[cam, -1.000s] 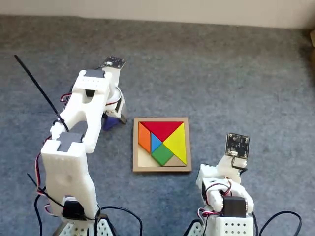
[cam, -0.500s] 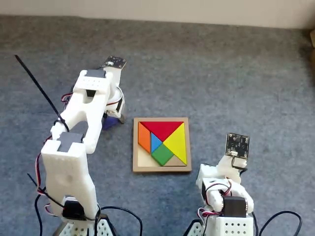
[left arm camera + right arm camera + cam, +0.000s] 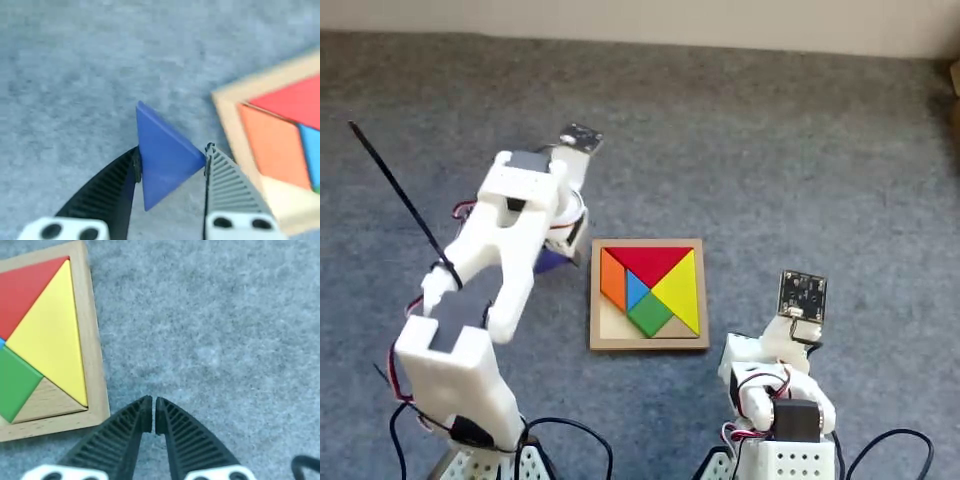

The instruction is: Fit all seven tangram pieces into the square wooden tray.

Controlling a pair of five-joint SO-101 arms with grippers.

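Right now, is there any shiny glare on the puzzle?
High view: soft, even light, no glare on the tray. Left wrist view: the blue triangle in the left gripper looks matte. Right wrist view: the yellow piece shows no bright spot.

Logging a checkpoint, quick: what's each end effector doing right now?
Left end effector: closed on the blue triangle.
Right end effector: closed, holding nothing.

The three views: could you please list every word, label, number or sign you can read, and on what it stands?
None can be read. The wooden tray, its coloured pieces and the blue triangle in the left tool bear no print; the circuit board on the right arm shows nothing legible.
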